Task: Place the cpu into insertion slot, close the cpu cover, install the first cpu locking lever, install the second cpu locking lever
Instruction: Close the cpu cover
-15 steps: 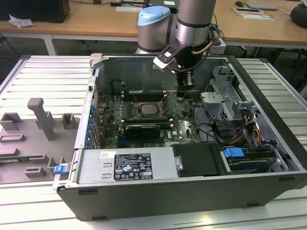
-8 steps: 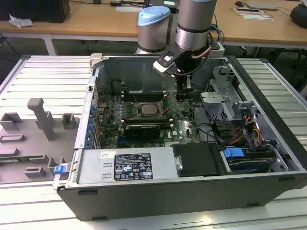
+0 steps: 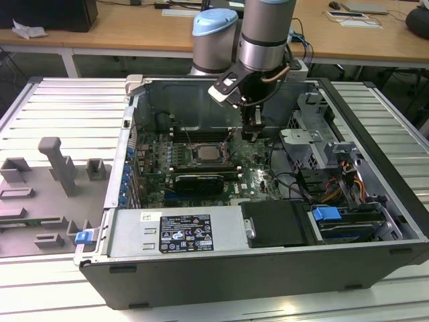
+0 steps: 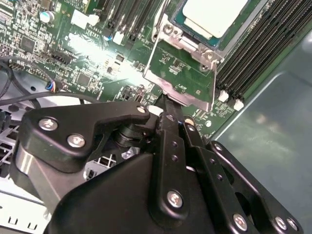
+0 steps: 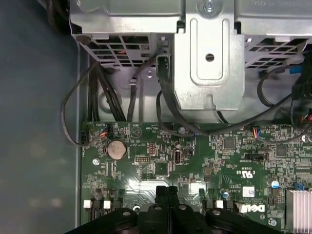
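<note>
The cpu lies seated in the insertion slot, beyond the fingertips. Between them the cpu cover stands tilted open, its free edge right at the gripper, whose fingers are pressed together, holding nothing. Closing the cover looks to be the step in hand; it calls for swinging the frame flat without disturbing the chip.
</note>
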Robot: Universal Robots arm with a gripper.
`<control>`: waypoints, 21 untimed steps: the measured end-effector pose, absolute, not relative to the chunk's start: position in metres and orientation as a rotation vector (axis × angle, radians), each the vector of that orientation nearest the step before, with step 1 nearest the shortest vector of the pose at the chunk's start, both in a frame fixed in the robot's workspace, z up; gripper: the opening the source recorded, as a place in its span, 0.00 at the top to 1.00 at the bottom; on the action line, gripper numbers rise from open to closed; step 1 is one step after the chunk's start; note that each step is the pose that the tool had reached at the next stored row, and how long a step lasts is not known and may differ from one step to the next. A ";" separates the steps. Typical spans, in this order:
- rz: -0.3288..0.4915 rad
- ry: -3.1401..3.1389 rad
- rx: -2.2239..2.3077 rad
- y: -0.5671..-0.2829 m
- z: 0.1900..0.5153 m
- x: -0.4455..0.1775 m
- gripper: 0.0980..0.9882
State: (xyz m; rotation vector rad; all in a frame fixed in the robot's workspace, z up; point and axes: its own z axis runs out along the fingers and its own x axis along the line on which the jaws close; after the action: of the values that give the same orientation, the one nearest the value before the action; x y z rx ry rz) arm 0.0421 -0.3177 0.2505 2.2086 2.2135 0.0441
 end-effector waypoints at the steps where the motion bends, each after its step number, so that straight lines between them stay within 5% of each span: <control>1: 0.044 2.213 2.209 -0.318 0.250 0.040 0.99; 21: 0.044 2.213 2.209 -0.318 0.238 0.005 0.99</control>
State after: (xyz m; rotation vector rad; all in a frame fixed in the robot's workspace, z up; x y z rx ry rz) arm 0.0051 -0.3177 0.2379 2.2086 2.2135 0.0440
